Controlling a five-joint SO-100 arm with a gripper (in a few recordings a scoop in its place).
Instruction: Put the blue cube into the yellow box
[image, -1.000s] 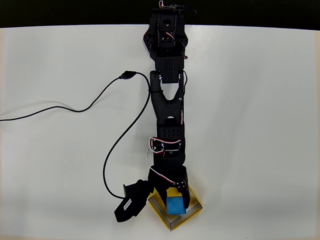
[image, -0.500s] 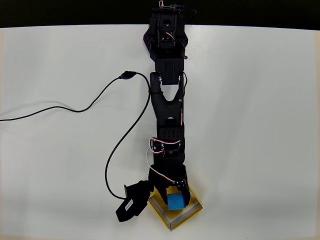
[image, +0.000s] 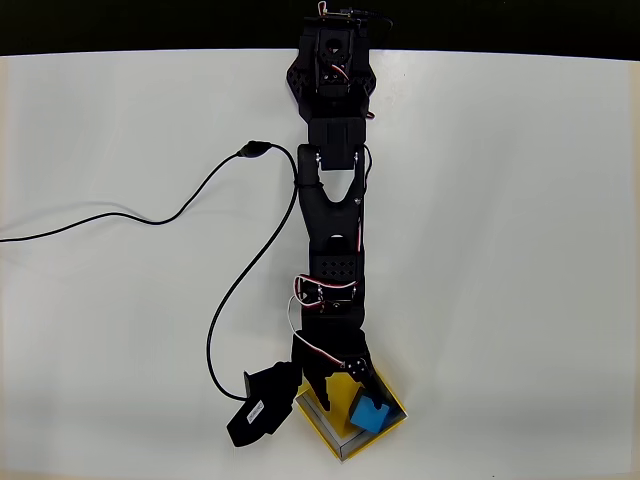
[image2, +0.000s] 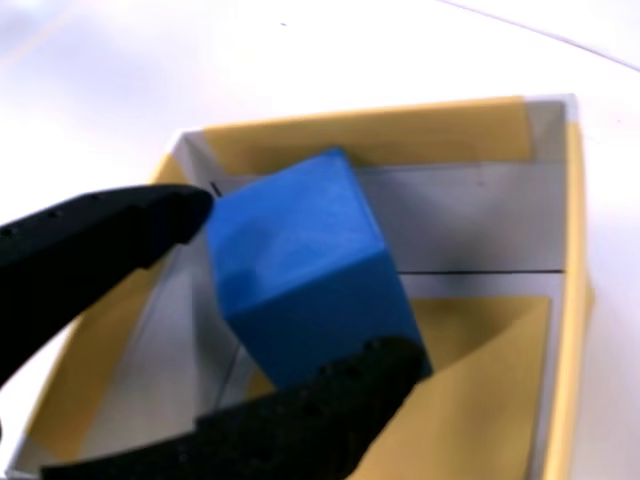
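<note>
While my arm stretches across the white table (image: 520, 250), my gripper (image: 345, 392) hangs over the yellow box (image: 392, 418) with its jaws spread apart. Inside the box sits the blue cube (image2: 300, 265), tilted on an edge. Seen from my wrist, one finger (image2: 90, 235) lies just left of it and the other crosses below its lower corner.

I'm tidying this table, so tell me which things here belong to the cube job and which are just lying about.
Part of the job:
- blue cube, tilted inside the box
- yellow box
- gripper, open around the cube

Lying about:
- nothing; the black cable snaking across the white table belongs to the wrist camera
</note>
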